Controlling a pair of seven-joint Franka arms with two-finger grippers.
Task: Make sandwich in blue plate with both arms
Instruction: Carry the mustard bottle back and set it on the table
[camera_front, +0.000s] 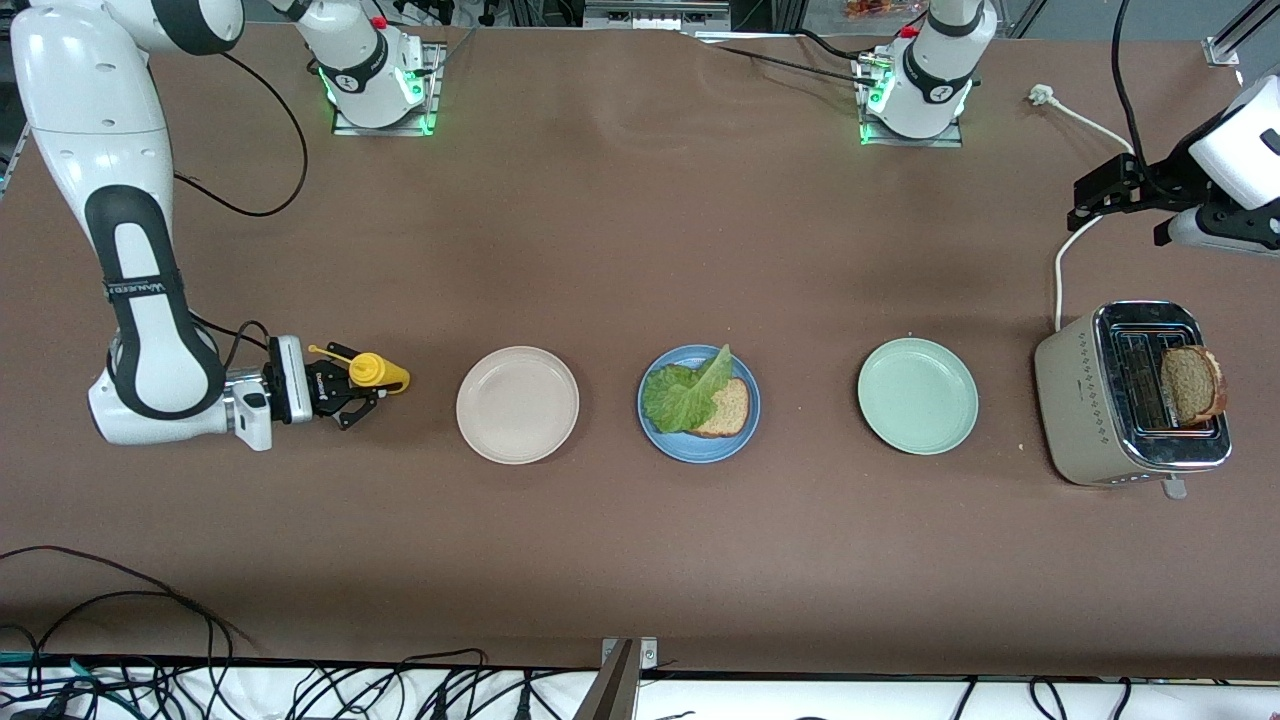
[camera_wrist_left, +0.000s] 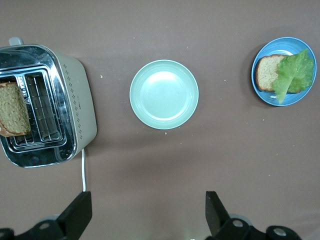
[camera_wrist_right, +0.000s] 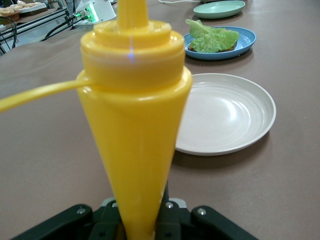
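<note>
With bread and lettuce on the blue plate, the right pincer gripped the yellow sauce bottle — the left pincer, spread wide near the toaster, needed the second slice.

A brown tabletop fills the scene; black cables tangle along its near edge over a white floor.

A yellow squeeze bottle stands toward the right arm's end of the table, just beside a beige-white plate. A pale mint-green plate lies near a shiny toaster at the left arm's end, its white cord trailing away from the front camera.
</note>
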